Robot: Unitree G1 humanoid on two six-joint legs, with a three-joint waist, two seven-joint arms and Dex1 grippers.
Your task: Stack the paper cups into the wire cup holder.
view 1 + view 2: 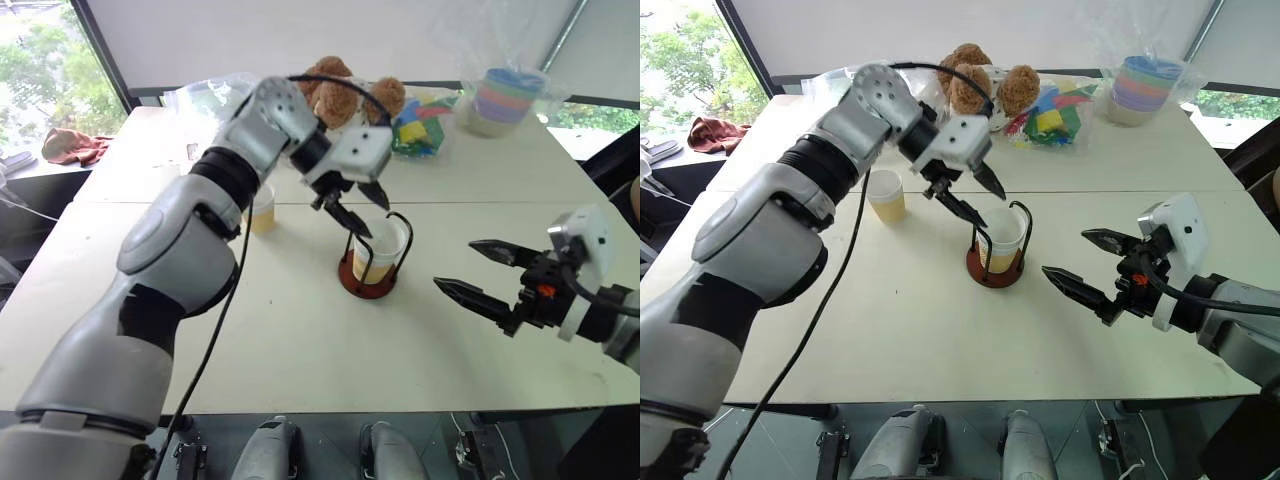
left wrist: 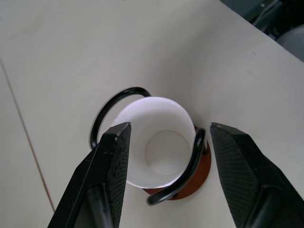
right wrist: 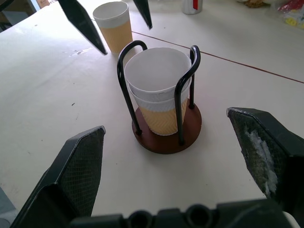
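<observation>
The wire cup holder (image 3: pixel 164 102) is standing upright near the middle of the bench (image 1: pixel 300 340), its black loops rising from the reddish-brown base. Two nested paper cups (image 3: pixel 159 88) are sitting inside it, mouths facing up, long axis vertical. A third paper cup (image 1: pixel 887 195) is standing upright on the robot's left of the holder, well apart from it. Bare bench is lying all around the holder, with the near edge well clear. The left pincer (image 1: pixel 973 197) is hovering just above the cups' rim, pointing down, its fingers spread and holding nothing. The right pincer (image 1: pixel 477 269) is hanging on the robot's right of the holder, spread wide and empty, pointing toward it.
</observation>
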